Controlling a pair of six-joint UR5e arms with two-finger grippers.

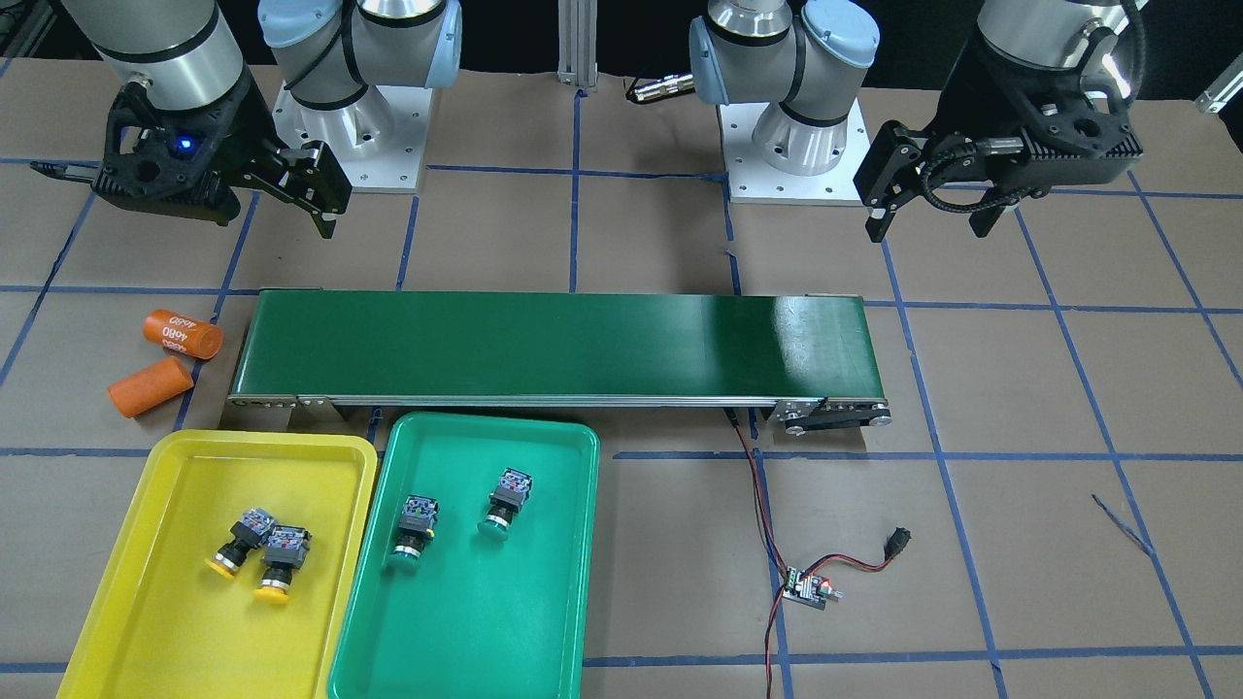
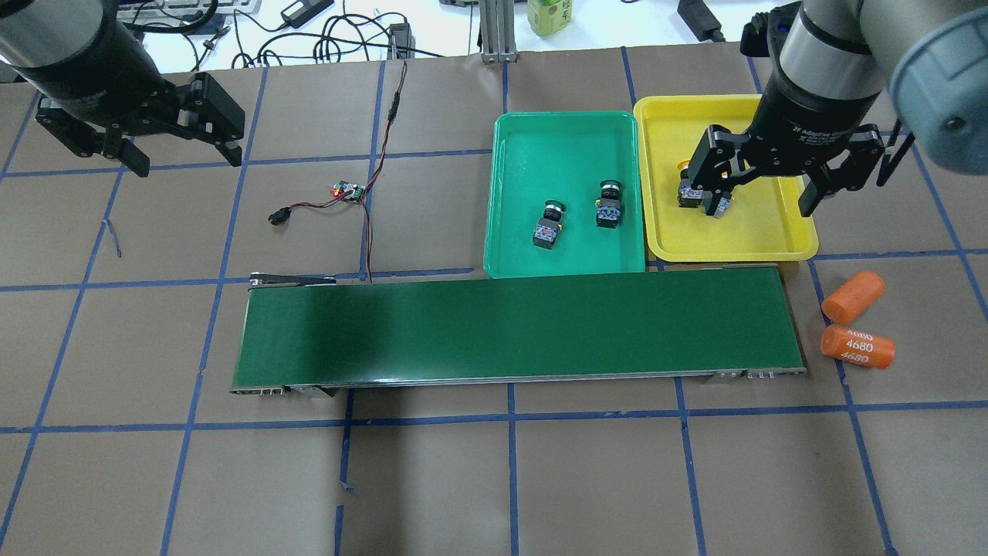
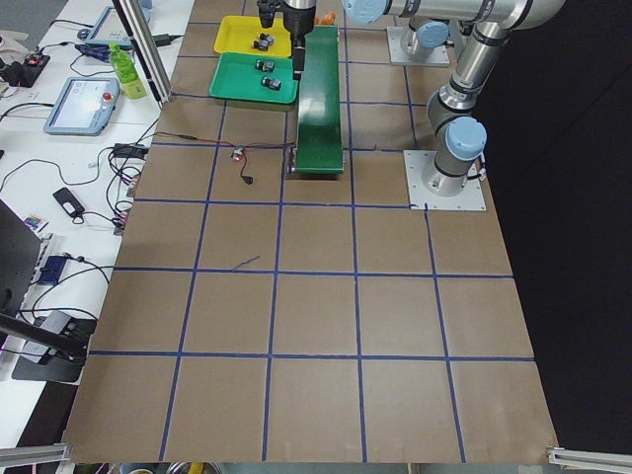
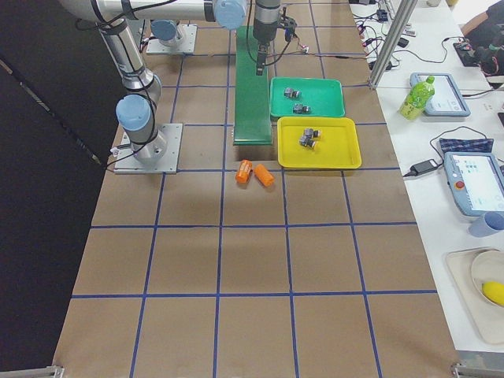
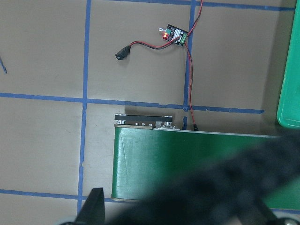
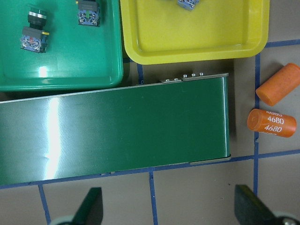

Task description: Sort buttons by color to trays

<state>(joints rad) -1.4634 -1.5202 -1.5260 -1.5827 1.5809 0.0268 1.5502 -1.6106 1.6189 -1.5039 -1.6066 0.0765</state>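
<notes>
Two yellow-capped buttons [image 1: 238, 544] [image 1: 282, 563] lie touching in the yellow tray [image 1: 175, 631]. Two green-capped buttons [image 1: 413, 529] [image 1: 505, 500] lie apart in the green tray [image 1: 486, 631]. My right gripper [image 2: 760, 197] hangs open and empty above the conveyor's right end and hides part of the yellow buttons [image 2: 685, 191] in the overhead view. Its wrist view shows the green buttons [image 6: 33, 37] [image 6: 89, 14] and a corner of one yellow button [image 6: 187, 3]. My left gripper [image 2: 185, 158] hangs open and empty over the conveyor's left end, away from both trays.
The long dark green conveyor belt [image 2: 517, 324] lies across the middle, next to both trays. Two orange cylinders [image 2: 853, 297] [image 2: 857, 346], one marked 4680, lie off its right end. A small circuit board [image 2: 349, 191] with red-black wires sits near the left gripper.
</notes>
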